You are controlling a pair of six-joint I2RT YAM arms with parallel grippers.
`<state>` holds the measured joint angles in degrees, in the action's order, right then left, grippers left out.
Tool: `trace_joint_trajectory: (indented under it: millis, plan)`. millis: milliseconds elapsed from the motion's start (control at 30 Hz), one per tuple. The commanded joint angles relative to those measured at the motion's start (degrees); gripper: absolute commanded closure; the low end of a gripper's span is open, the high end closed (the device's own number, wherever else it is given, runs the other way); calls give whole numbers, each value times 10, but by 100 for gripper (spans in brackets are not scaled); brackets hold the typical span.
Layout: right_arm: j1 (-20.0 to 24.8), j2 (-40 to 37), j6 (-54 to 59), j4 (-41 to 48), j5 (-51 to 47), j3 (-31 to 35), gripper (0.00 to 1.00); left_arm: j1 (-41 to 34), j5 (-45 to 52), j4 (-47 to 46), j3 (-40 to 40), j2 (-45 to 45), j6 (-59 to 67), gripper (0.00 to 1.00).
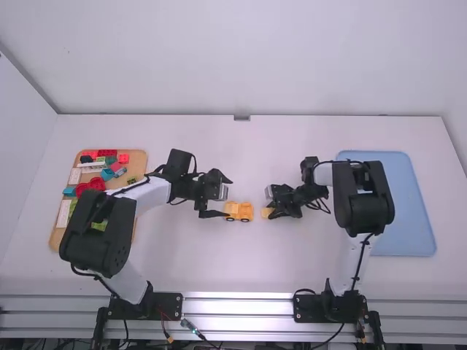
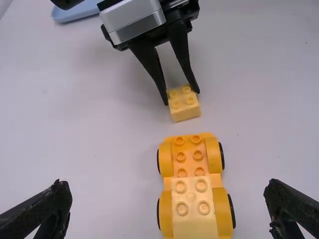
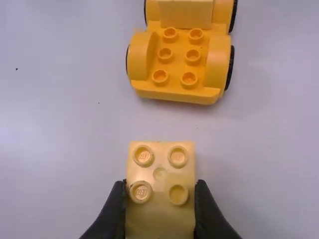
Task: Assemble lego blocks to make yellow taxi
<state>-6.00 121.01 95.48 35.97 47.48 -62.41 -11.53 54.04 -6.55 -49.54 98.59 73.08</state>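
and here we are at the white table [image 1: 252, 273], both arms facing each other across the middle. the right gripper [image 1: 271, 211] has the goods: its fingers are closed in on a small square pale yellow plastic block [image 3: 161, 169], one on each side, round raised studs facing up. a good look at that from the right wrist view, with the block pinched between the fingertips.

over to the left gripper [image 1: 230, 197], and that one's wide open, fingers spread well apart, holding nothing. looking out of the left wrist view, the gap between the fingers of the left gripper [image 2: 168, 209] has the car in it: a long orange-yellow plastic car base [image 2: 190, 157] with rounded wheel arches and black tyres, wheels down on the table, lying lengthwise between the two arms.

and there's building on it, folks! a paler yellow studded block [image 2: 193, 197] sits on the car base's left end, while the right end, the one facing the right gripper, shows six bare studs. the held block is apart from the car base, just off that right end, low over the table; whether it touches the tabletop, i can't tell.

out on the left side, a wooden tray [image 1: 136, 162] carries red, green, blue and white blocks [image 1: 107, 154], partly under the left arm. on the right, a light blue plastic tray [image 1: 410, 211] lies partly behind the right arm.
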Motion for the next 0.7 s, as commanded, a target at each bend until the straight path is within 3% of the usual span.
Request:
trace_joint_trajectory:
  millis: [0, 100, 300, 367, 667]
  plan:
    - [0, 8, -26, -3, 7, -6, 94, 2, 21, -5, 3, 2, -3, 1]
    - [1, 7, -62, -27, 35, -6, 91, 2, 23, -10, 3, 2, -3, 1]
    - [3, -17, -118, -43, 53, -6, 95, 2, 21, -25, 3, 2, -3, 1]
    - [-7, -37, -151, -58, 44, -6, 99, 2, 14, -32, 3, 2, -3, 1]
    - [-67, -116, -229, -69, -25, -5, 100, 2, 16, 5, 40, 2, -5, 1]
